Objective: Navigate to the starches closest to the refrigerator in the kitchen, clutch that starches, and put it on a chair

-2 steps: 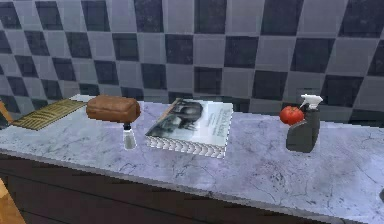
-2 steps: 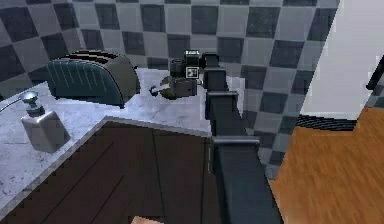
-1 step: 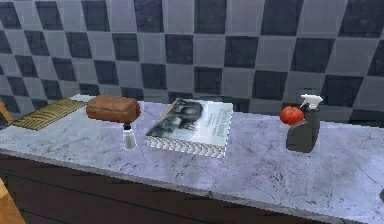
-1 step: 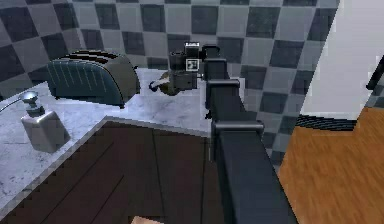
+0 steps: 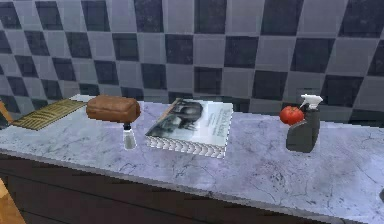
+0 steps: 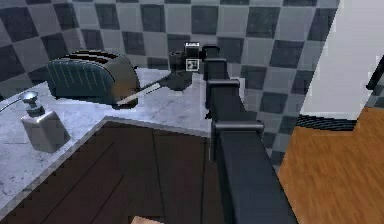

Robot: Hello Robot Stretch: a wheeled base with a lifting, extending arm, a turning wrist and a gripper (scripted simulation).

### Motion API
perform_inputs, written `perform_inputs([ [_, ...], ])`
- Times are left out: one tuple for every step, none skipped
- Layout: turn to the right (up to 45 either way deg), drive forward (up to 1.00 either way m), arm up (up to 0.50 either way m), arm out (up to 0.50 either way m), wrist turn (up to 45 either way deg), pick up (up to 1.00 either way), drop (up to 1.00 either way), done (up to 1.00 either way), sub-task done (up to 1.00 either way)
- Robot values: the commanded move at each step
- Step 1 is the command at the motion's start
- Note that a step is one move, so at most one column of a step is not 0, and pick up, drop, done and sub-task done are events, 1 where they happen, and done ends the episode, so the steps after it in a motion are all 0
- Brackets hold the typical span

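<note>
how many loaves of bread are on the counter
1: a brown loaf on the marble counter, toward the forward view's left, just behind a small shaker. Others may lie outside the pictures.

I've got my arm (image 6: 236,140) up in the arm side view, a dark square bar rising from the bottom edge just right of the middle and leaning a touch left as it runs outward. It's reaching well out. At its far end I see the two white marker squares (image 6: 192,64), one above the other. Just left of them is the gripper (image 6: 177,80), a small dark lump set slightly lower. Its tip is too dark and small for me to read, so I can't tell whether it holds anything.
</note>
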Motion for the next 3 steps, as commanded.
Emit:
perform_inputs([
  [0.0, 0.0, 0.0, 0.0, -45.0, 0.0, 0.0, 0.0, 0.0],
  [0.0, 0.0, 0.0, 0.0, -21.0, 0.0, 0.0, 0.0, 0.0],
  [0.0, 0.0, 0.0, -0.38, 0.0, 0.0, 0.0, 0.0, 0.0],
])
